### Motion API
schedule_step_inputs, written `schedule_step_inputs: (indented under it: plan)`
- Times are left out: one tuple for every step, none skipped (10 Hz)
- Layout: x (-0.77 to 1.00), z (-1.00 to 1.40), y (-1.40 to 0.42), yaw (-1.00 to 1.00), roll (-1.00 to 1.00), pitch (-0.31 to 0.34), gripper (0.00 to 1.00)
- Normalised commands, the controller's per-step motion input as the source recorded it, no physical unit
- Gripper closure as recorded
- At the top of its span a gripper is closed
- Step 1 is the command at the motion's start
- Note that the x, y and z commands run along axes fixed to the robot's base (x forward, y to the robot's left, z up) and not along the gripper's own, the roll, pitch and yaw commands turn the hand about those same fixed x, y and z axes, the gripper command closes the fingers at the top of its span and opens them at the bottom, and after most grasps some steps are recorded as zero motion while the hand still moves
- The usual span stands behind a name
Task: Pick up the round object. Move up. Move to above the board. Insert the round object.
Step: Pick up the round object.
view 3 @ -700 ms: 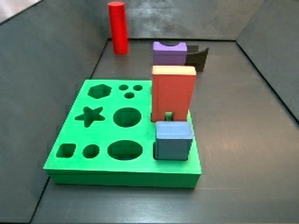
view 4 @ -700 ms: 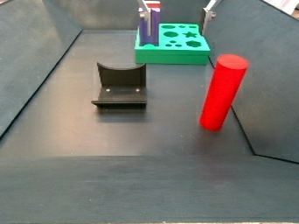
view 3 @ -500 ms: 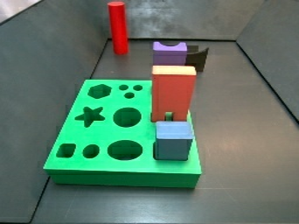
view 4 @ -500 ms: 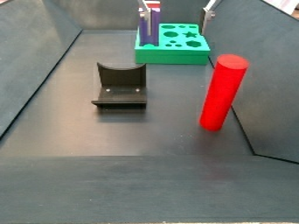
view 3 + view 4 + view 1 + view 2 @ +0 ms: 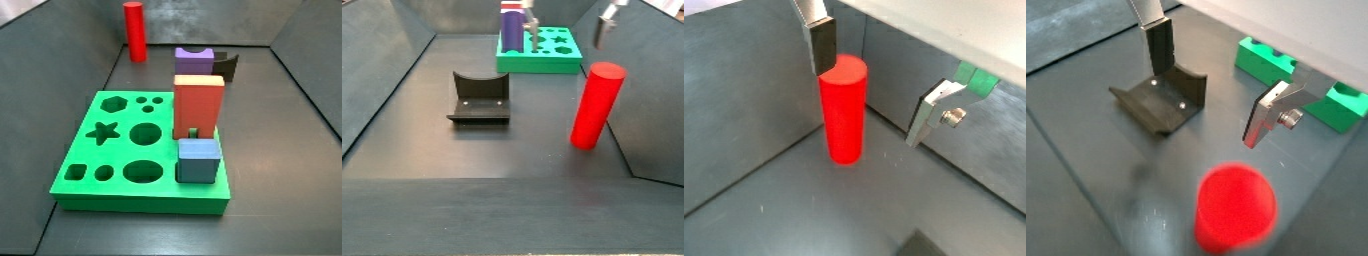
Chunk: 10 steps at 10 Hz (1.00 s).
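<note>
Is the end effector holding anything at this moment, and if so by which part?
Nothing is held. The end effector hangs open short of the round object, which stands upright on the floor, its fingers apart and clear of it.

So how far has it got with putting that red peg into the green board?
Nothing is done yet: the tall red cylinder peg stands on the grey floor, unheld. In hand: the gripper hangs open short of the peg, fingers apart. Left: grasp, lift, carry to the green square board, insert.
</note>
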Motion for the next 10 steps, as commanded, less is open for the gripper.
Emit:
schedule_step_inputs:
  plan:
    - [-0.93,-0.02,0.39,-0.11,0.11,-0.174,0.00]
    - [-0.90,-0.05,0.32,-0.09,0.13,-0.180,0.00]
    - [-0.74,-0.04,0.23,-0.07,0.13,-0.136,0.00]
    - [-0.44,-0.13,0.14,0.00,0.13,-0.100,0.00]
    - [-0.23,-0.26,0.05,0.00,0.14,-0.060,0.00]
    - [-0.04,-0.31,0.01,0.00,0.17,-0.023,0.00]
    - [0.07,-0.34,0.04,0.04,0.21,0.000,0.00]
    - [0.21,-0.25,0.06,0.05,0.24,0.000,0.00]
    - [0.12,-0.25,0.10,0.04,0.20,0.000,0.00]
    - [0.00,-0.35,0.14,0.03,0.09,-0.003,0.00]
